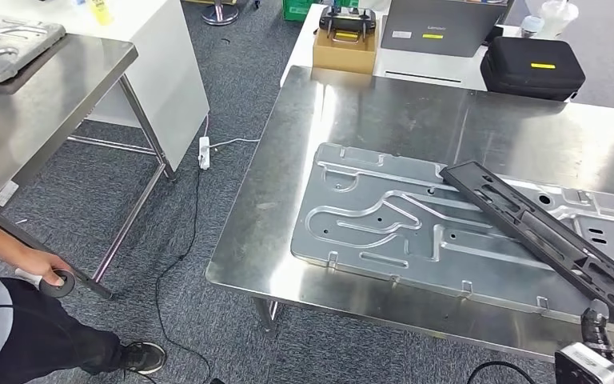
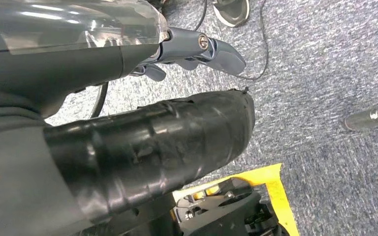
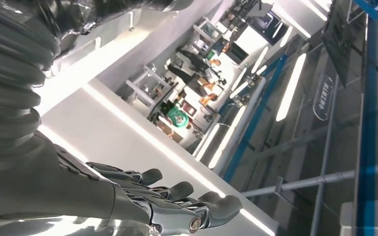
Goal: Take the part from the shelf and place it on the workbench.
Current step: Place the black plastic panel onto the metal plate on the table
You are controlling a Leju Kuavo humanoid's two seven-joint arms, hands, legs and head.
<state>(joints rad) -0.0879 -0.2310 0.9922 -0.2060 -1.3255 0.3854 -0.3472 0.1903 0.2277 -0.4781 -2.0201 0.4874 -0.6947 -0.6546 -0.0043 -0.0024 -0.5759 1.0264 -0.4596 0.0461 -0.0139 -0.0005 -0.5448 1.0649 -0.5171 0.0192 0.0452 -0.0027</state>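
The long black part [image 1: 552, 240] lies slanted across the metal plate [image 1: 384, 224] at the right of the workbench [image 1: 288, 264], so it looks like the release step: the right hand [image 3: 142, 201] is open and does not grip it, while the left hand [image 2: 187, 54] hangs empty over the carpet [image 2: 325, 73], and next comes a clean withdrawal.

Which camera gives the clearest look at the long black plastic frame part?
The head view: the long black plastic frame part lies slanted across the stamped grey metal panel on the steel workbench. The left wrist view looks at carpet, the right wrist view at ceiling lights; I see no part there.
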